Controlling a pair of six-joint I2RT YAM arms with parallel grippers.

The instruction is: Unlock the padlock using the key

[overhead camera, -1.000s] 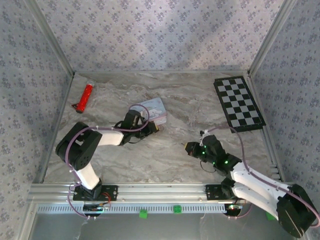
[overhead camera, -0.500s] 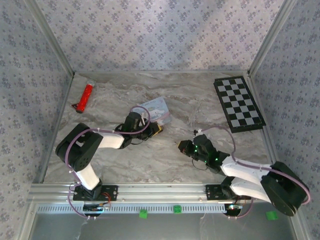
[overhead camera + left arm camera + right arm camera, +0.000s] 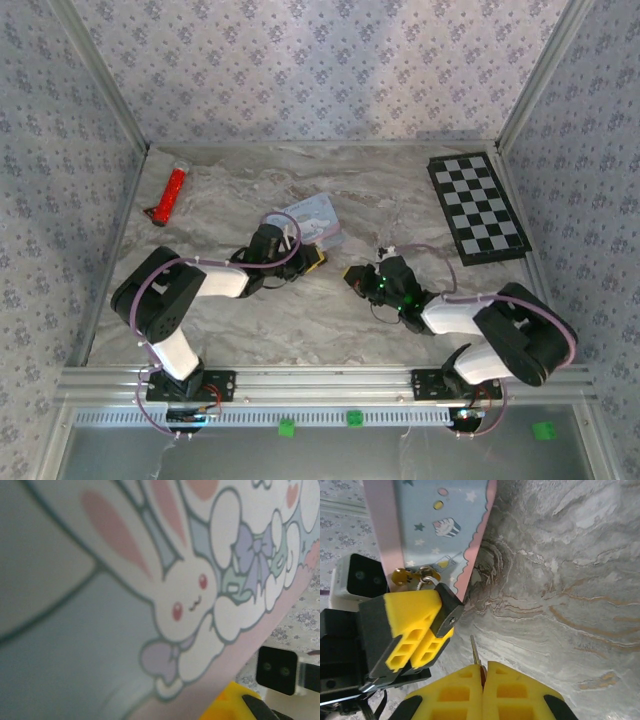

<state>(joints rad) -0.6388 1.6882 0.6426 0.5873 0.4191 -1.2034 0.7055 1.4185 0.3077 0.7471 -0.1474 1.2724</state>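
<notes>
padlock: centre-left of the right wrist view, pinched by left tool
key: bottom centre, pinched by right tool, tip near padlock
care: line blade with keyway, advance slowly

On my feed the padlock has a matt black body, a bright metal shackle and a glossy brassy ring beside it. The key is thin, dull metal. The pads of the right gripper and left gripper look like matt, moulded yellow plastic. The tin has a smooth printed coat; the table looks matt and marbled.
</notes>
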